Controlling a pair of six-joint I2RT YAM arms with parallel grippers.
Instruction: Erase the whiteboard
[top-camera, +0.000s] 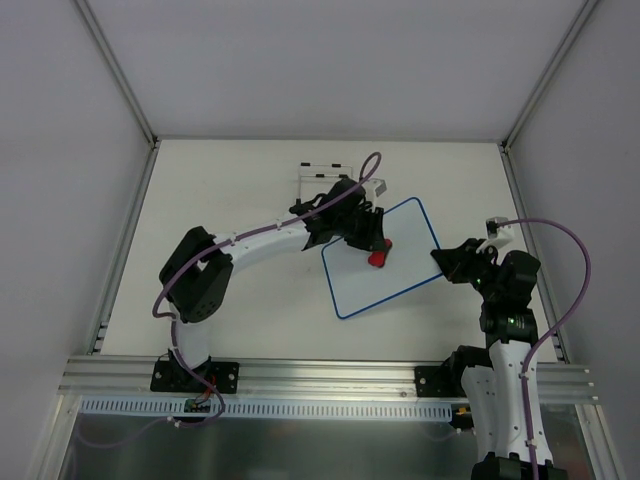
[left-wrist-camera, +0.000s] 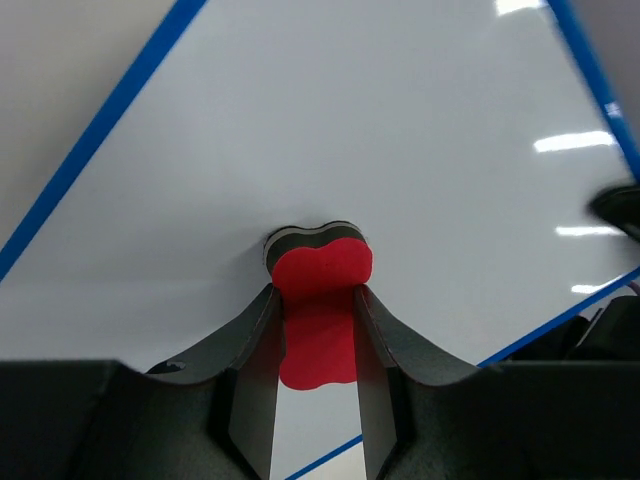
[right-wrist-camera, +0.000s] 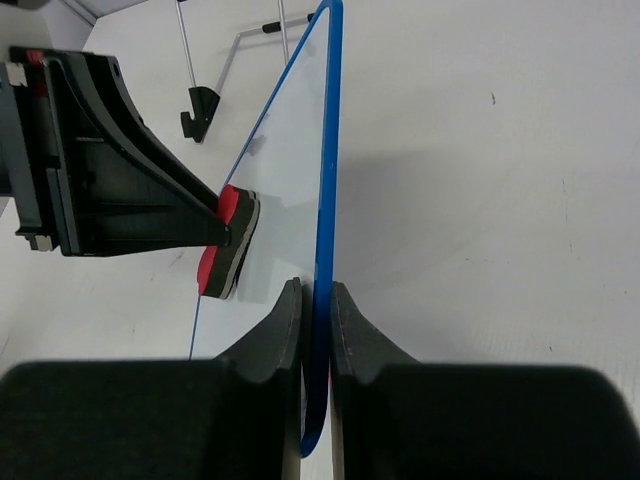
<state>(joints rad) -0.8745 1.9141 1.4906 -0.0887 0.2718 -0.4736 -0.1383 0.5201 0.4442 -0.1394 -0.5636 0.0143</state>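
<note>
The whiteboard (top-camera: 400, 272), white with a thin blue frame, is held up at a tilt above the table to the right of centre. Its surface (left-wrist-camera: 350, 130) shows no marks. My left gripper (top-camera: 372, 246) reaches over the board's upper left part and is shut on the small red eraser (top-camera: 378, 259). The eraser (left-wrist-camera: 320, 300) sits between the two dark fingers, its dark pad pressed against the board. My right gripper (top-camera: 447, 262) is shut on the board's right blue edge (right-wrist-camera: 325, 150), which runs between its jaws (right-wrist-camera: 317, 292). The eraser (right-wrist-camera: 228, 255) also shows from the side there.
A silver wire stand (top-camera: 325, 175) stands on the table just behind the left gripper, and its legs (right-wrist-camera: 230, 60) appear beyond the board. White walls enclose the table on three sides. The aluminium rail (top-camera: 330, 375) with both arm bases runs along the near edge.
</note>
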